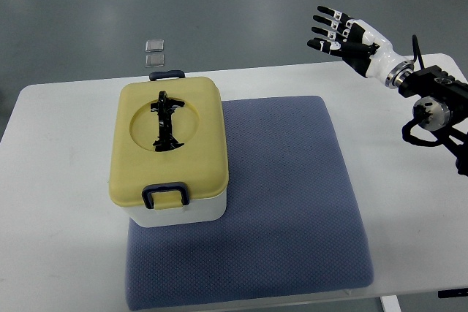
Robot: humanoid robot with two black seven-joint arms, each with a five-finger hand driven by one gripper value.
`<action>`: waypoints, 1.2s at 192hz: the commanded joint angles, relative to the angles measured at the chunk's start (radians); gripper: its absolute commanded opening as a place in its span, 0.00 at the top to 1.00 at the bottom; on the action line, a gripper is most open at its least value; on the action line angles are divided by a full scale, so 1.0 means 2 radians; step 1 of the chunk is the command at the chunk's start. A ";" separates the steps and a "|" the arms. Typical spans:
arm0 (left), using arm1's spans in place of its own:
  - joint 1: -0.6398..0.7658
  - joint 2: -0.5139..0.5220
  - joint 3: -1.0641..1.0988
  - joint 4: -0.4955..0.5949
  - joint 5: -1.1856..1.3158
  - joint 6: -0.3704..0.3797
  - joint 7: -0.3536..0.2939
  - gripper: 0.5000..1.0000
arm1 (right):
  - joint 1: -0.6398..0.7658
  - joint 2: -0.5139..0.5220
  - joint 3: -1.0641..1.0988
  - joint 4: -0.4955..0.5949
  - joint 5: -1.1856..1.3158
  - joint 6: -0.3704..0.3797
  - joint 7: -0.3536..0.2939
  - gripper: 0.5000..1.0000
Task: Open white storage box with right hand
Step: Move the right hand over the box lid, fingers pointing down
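box: white storage box [172,153], yellow lid latched, on the blue mat [292,202], left side
my right hand [344,36]: up high, well away, fingers [326,23] spread, holding nothing
plan: probably pop the front latch [166,196] first, then lift

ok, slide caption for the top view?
Right hand open, raised beyond the table's far right corner; white storage box sits closed on the blue mat.
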 commanded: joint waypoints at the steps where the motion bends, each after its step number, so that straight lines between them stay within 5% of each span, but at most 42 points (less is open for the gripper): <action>1: 0.000 0.000 0.000 0.000 0.000 0.000 0.000 0.00 | 0.019 -0.016 -0.004 0.030 -0.053 0.003 0.003 0.14; 77: 0.000 0.000 0.000 0.000 0.000 0.000 0.000 0.00 | 0.155 -0.039 -0.068 0.072 -0.248 0.012 0.014 0.15; 125: 0.000 0.000 0.000 0.000 0.000 0.000 0.000 0.00 | 0.237 -0.022 -0.072 0.095 -0.357 0.088 0.013 0.20; 200: 0.000 0.000 0.000 0.000 0.000 0.000 0.000 0.00 | 0.321 0.073 -0.159 0.119 -0.423 0.079 0.014 0.19; 230: 0.000 0.000 0.000 0.000 0.000 0.000 0.000 0.00 | 0.342 0.081 -0.170 0.134 -0.426 0.116 0.013 0.18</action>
